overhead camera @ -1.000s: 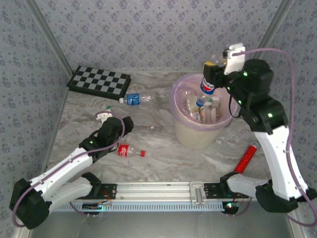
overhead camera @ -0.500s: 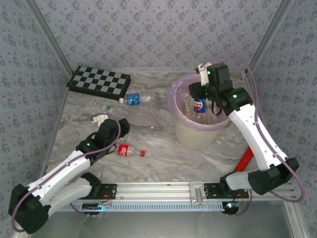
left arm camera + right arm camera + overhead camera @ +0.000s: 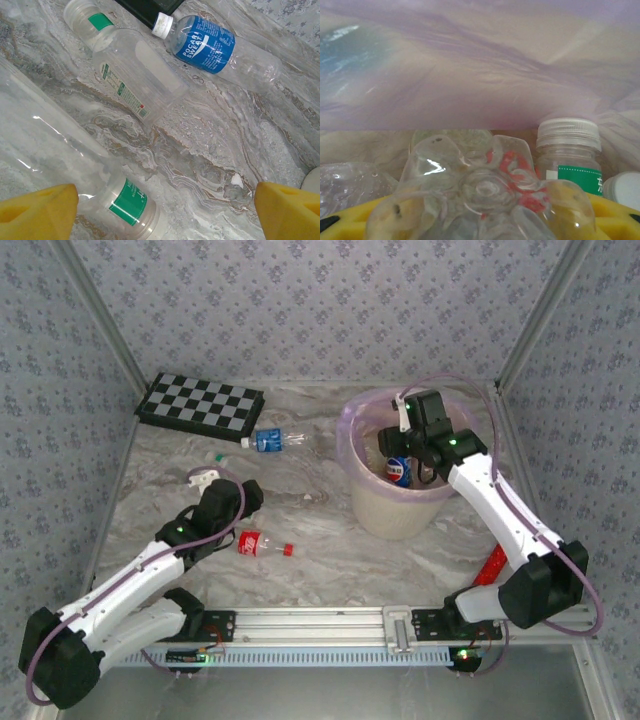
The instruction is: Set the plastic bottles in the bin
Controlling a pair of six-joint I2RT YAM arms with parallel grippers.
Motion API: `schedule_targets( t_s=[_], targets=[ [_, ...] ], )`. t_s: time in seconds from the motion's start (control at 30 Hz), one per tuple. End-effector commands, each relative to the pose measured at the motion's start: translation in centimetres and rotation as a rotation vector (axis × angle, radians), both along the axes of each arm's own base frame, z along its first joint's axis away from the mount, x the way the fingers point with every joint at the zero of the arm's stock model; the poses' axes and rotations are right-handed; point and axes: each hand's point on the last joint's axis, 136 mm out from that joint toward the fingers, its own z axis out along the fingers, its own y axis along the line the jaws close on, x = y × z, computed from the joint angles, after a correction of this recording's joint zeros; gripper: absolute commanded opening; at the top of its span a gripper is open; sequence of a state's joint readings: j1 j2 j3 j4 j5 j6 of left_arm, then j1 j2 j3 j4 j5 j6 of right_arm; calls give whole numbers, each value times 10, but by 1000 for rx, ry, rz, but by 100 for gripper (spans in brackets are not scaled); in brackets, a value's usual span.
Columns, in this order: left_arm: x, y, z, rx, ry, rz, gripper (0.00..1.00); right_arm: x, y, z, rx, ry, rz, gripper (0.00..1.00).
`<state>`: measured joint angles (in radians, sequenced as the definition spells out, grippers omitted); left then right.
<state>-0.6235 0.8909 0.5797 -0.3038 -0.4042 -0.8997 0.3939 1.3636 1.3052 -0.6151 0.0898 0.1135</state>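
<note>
The bin (image 3: 352,490), a cream bucket lined with a pink bag (image 3: 470,75), stands right of centre with several plastic bottles inside. My right gripper (image 3: 400,462) reaches into it, opening around a clear bottle with a blue and red label (image 3: 397,470). The bottle's base (image 3: 480,190) sits between the yellow fingers (image 3: 385,220). On the table lie a red-label bottle (image 3: 258,543) and a blue-label bottle (image 3: 270,440) (image 3: 205,45). My left gripper (image 3: 212,483) (image 3: 165,212) hovers open over two clear green-label bottles (image 3: 130,65) (image 3: 100,180), touching neither.
A black-and-white chequered board (image 3: 200,403) lies at the back left. A red cylinder (image 3: 497,558) rests by the right arm. In the bin, a white-capped bottle with a green label (image 3: 568,155) stands just right of the bottle between my right fingers. Patterned walls enclose the table.
My right gripper has come down from above the bin's far rim into the bin, carrying the bottle. The left gripper has barely moved.
</note>
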Motion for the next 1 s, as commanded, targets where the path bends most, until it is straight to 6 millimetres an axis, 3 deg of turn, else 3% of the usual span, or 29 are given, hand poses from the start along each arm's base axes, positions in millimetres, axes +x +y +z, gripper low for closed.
schedule_targets(
  t_s=[0.0, 0.07, 0.17, 0.33, 0.4, 0.6, 0.7, 0.87, 0.97],
  targets=[
    [-2, 4, 4, -3, -6, 4, 91, -7, 0, 19, 39, -22, -5, 66],
    [-2, 9, 4, 12, -7, 21, 91, -12, -5, 41, 44, -59, -6, 75],
    [-3, 22, 5, 50, 11, 74, 92, -21, -10, 72, 52, -113, 3, 99],
    [-7, 38, 0, 83, 63, 134, 96, -33, -17, 102, 82, -174, 2, 100],
    [-7, 41, -1, 84, 66, 144, 96, -31, -15, 106, 101, -184, 10, 93],
    [-10, 46, -6, 92, 88, 161, 96, -13, -6, 81, 110, -135, 10, 59],
    [-15, 51, -10, 118, 111, 175, 97, -6, -4, 66, 128, -108, 5, 46],
    [-17, 57, -23, 158, 157, 194, 98, -11, -2, 28, 159, -22, -10, 42],
    [-14, 52, -34, 146, 185, 186, 99, -17, -3, 23, 166, -11, -12, 42]
  ],
)
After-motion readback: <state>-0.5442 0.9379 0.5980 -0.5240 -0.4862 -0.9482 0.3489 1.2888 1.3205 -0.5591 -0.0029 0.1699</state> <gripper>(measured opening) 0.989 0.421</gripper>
